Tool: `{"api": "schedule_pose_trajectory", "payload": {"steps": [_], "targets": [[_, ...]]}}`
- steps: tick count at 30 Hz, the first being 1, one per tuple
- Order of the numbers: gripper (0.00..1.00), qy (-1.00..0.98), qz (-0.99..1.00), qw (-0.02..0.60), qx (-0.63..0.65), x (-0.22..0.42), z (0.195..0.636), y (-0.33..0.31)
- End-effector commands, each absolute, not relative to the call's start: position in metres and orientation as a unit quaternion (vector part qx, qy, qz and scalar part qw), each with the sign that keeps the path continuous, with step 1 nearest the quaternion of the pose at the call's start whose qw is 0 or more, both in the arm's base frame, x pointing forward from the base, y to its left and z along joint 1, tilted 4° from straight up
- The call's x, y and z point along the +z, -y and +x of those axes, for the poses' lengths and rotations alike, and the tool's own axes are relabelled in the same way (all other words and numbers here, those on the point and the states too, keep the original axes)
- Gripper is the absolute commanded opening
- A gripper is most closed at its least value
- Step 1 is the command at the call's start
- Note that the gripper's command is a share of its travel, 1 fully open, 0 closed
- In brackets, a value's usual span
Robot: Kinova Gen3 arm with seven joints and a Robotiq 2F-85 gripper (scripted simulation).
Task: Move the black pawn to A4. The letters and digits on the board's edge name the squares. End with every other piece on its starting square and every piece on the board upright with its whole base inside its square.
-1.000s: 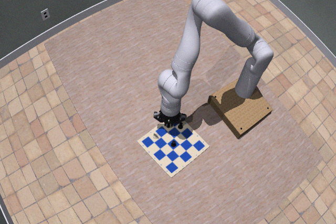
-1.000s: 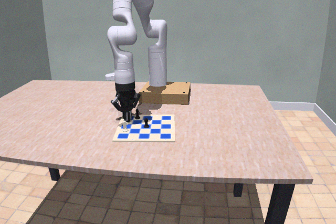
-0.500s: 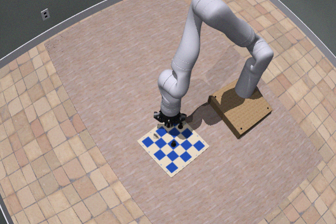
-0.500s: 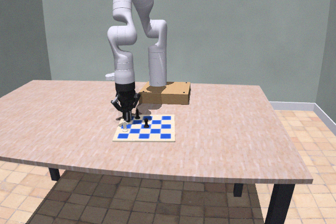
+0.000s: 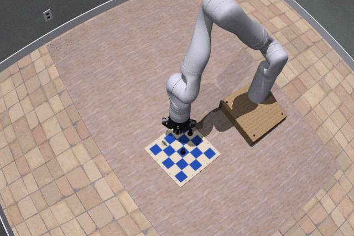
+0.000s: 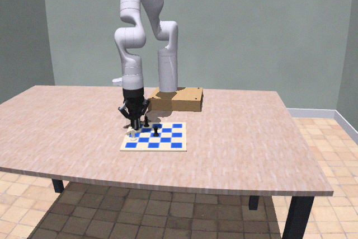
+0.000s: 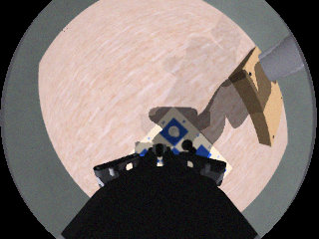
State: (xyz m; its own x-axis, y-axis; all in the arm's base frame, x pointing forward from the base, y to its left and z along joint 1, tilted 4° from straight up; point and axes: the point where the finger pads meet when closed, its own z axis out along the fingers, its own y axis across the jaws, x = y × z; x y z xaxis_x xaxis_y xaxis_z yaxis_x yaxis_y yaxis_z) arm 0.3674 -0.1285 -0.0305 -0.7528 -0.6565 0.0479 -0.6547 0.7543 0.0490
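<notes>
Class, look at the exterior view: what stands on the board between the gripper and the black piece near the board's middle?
Another black piece stands between the gripper and the middle black piece; exterior view shows it.

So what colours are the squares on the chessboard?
Blue and cream squares on the chessboard, clearest in the top view.

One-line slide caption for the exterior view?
End effector lowered at the chessboard's far left corner, shut on a piece hidden by its fingers; two black pieces stand nearby.
</notes>
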Motion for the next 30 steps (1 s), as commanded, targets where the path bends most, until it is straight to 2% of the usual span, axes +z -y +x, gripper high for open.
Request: {"api": "schedule_pose_trajectory", "payload": {"steps": [1, 30], "targets": [[0.00, 0.936, 0.350, 0.030, -0.014, -0.0300, 0.3680, 0.1286], [0.00, 0.936, 0.350, 0.030, -0.014, -0.0333, 0.3678, 0.1286]]}}
